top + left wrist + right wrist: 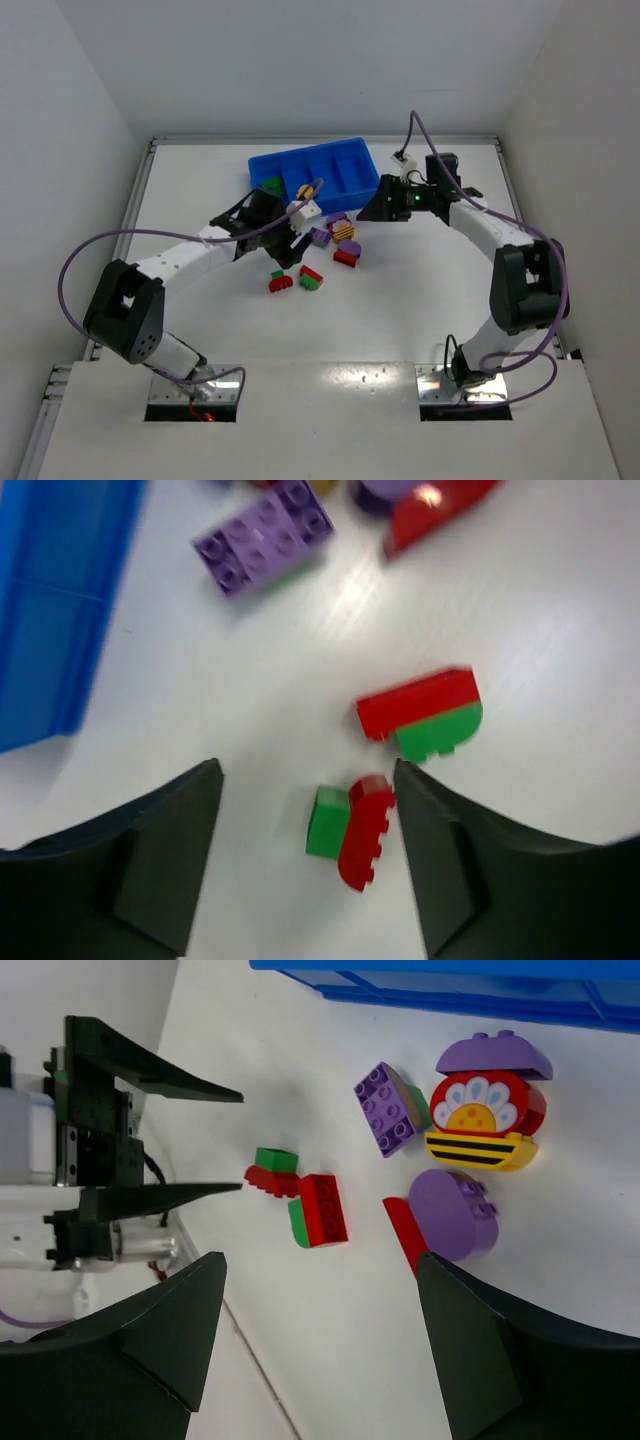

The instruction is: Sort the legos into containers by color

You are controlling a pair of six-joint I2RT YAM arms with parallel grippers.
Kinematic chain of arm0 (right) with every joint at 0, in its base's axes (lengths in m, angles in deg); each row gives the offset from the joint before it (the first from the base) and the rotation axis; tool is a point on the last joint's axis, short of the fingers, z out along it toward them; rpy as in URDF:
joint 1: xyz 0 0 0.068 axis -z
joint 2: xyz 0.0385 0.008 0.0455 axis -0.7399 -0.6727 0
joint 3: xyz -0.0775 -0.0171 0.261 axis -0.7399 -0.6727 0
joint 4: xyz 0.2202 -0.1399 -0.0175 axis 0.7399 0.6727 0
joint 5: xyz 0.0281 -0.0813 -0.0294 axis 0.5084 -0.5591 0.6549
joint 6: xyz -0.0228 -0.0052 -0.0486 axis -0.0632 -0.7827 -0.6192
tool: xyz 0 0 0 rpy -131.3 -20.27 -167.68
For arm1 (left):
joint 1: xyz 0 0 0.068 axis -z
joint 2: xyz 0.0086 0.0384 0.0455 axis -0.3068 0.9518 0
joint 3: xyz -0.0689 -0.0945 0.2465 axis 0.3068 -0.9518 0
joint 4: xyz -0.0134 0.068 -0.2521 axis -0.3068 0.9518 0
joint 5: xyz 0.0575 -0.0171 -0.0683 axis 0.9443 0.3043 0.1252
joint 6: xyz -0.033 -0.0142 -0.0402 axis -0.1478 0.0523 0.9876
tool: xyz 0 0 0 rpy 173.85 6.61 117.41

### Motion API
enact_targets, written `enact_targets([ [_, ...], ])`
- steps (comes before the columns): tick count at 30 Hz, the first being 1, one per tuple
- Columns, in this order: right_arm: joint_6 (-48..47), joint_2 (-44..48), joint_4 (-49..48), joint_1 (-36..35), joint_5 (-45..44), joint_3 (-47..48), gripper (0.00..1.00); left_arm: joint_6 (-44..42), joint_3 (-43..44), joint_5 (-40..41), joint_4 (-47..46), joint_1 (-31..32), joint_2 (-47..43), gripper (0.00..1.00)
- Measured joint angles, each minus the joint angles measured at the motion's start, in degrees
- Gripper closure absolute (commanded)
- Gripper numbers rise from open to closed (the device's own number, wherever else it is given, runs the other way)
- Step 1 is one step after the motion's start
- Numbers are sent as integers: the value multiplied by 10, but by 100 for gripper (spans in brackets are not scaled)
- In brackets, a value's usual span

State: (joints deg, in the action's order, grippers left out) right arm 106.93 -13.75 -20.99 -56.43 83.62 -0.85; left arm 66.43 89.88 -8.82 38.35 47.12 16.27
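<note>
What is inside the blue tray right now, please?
In the top view, the blue tray holds a green lego in its leftmost compartment and a yellow piece in the next; nothing shows in the two right ones. The left arm covers its near left corner.

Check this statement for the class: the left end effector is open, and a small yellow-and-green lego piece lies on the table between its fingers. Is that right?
Not quite. The left end effector is open, but the lego piece lying on the table between its fingers is red and green, not yellow and green. The left wrist view shows this.
</note>
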Motion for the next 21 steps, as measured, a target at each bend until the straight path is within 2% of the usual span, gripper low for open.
enact_targets([
  [7,-49,31,31,0,-20,0,22,-102,-48,-63,63,-1,-3,20],
  [11,-66,38,43,0,-24,0,22,-168,-52,-98,90,6,-3,18],
  [12,-70,39,47,0,-27,0,22,-174,-52,-100,91,10,-3,15],
  [13,-73,39,51,0,-30,0,22,-177,-52,-104,93,16,-3,0],
  [21,-85,58,60,5,-47,-21,22,-117,-70,-99,60,65,-28,0],
])
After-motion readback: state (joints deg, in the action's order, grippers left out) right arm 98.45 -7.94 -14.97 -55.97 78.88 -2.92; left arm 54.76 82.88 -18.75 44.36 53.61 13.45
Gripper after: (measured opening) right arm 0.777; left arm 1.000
